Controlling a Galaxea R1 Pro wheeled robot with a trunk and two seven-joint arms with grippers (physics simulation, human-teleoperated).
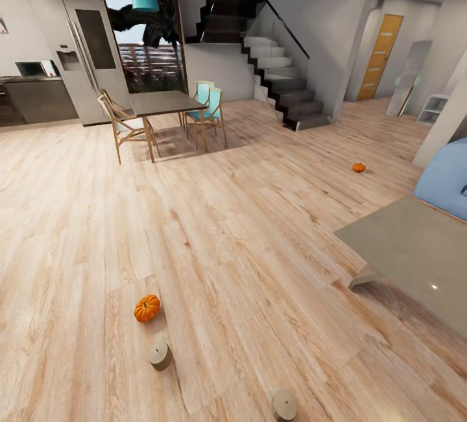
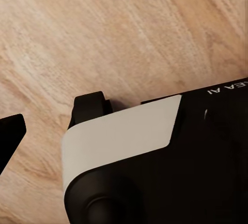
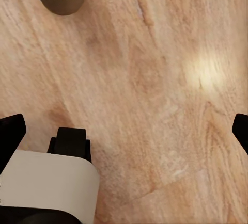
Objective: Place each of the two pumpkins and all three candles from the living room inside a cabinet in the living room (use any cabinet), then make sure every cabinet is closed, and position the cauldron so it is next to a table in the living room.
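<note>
Rolling toward the near ribbed orange pumpkin (image 1: 147,308) on the pale wood floor (image 1: 246,227), two beige candle stubs (image 1: 160,354) beside; nothing collected yet, apparently. Right gripper (image 3: 124,131) jaws spread wide, empty; left gripper's state impossible to tell. Next: stooping low, clamping that pumpkin.

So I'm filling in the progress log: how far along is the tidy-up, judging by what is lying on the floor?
Nothing looks done. Both pumpkins lie on the wood floor: the near pumpkin beside a candle, the far pumpkin towards the sofa. A second candle lies closer in. The right gripper is open and empty above the floor. Everything is left: pumpkins, candles, cabinets, cauldron; the coffee table stands at right.
</note>
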